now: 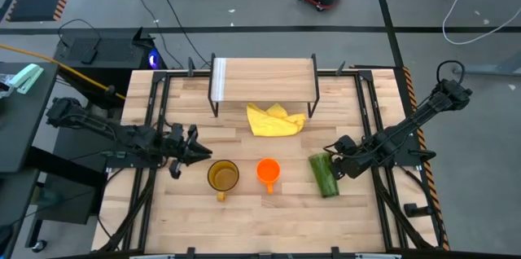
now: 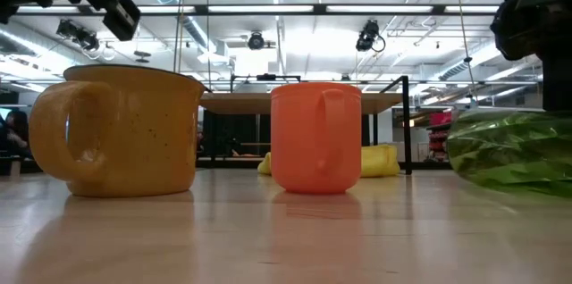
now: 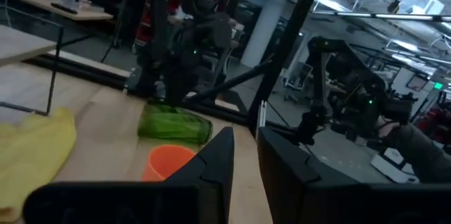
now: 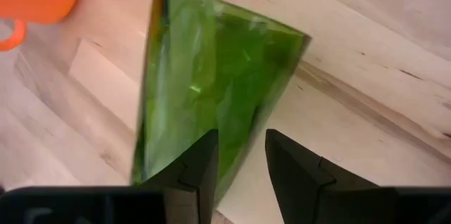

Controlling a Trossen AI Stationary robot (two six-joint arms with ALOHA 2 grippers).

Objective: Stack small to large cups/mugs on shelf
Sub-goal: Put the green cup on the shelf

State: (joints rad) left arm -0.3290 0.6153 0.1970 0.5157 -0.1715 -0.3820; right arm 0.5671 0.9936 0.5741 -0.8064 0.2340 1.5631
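Three cups sat in a row across the front half of the slatted worktop. The amber-yellow mug stood upright at the left, handle toward the front edge. The small orange mug stood upright just beside it, apart from it. The green tumbler lay on its side at the right.

The shelf stood at the back of the worktop, its top board bare. A crumpled yellow cloth lay just in front of it, partly under its front edge.

The left gripper hung just left of the amber-yellow mug, above its rim, touching nothing; its fingers stood a narrow gap apart, nothing between them.

The right gripper was at the tumbler's right side. Its fingers were parted with the green wall showing in the gap; whether they pressed on it, I could not tell.
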